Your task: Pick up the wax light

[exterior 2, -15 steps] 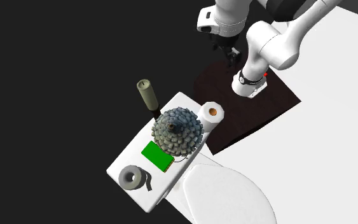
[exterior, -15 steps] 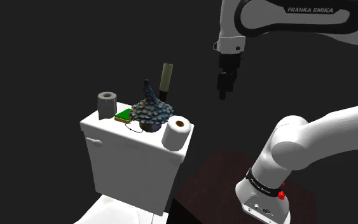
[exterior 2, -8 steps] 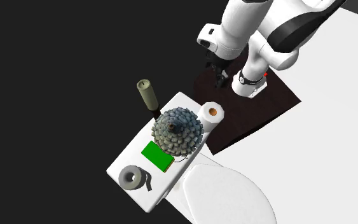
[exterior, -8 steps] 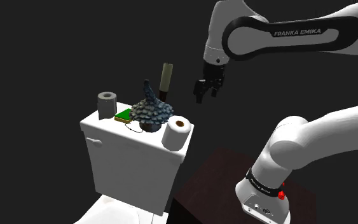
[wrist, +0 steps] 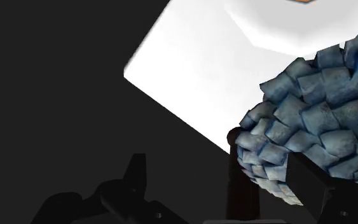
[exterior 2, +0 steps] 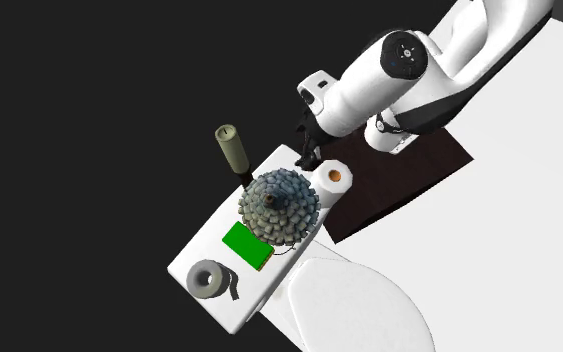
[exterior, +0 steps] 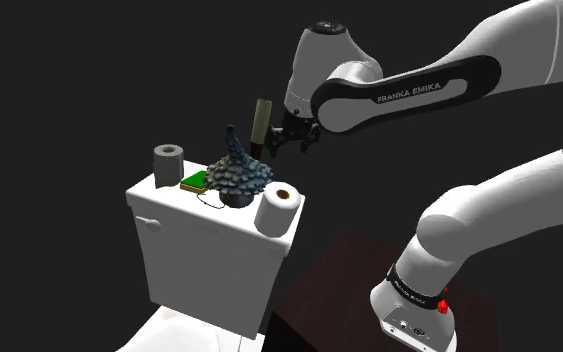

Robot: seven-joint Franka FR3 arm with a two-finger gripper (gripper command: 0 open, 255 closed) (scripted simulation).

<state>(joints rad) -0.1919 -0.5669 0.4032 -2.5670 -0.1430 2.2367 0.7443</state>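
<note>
On the white tank lid [exterior: 174,200], a white paper roll [exterior: 278,208] stands nearest and a blue scaly cone [exterior: 237,172] sits behind it. The olive-grey wax light [exterior: 262,118] stands upright on a dark stem at the lid's back edge. Just beside it, on the shoulder view's right, the black gripper [exterior: 287,144] hovers with its fingers apart, holding nothing.

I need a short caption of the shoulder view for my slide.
Open black gripper beside the upright candle on the toilet tank, not yet holding it.
</note>
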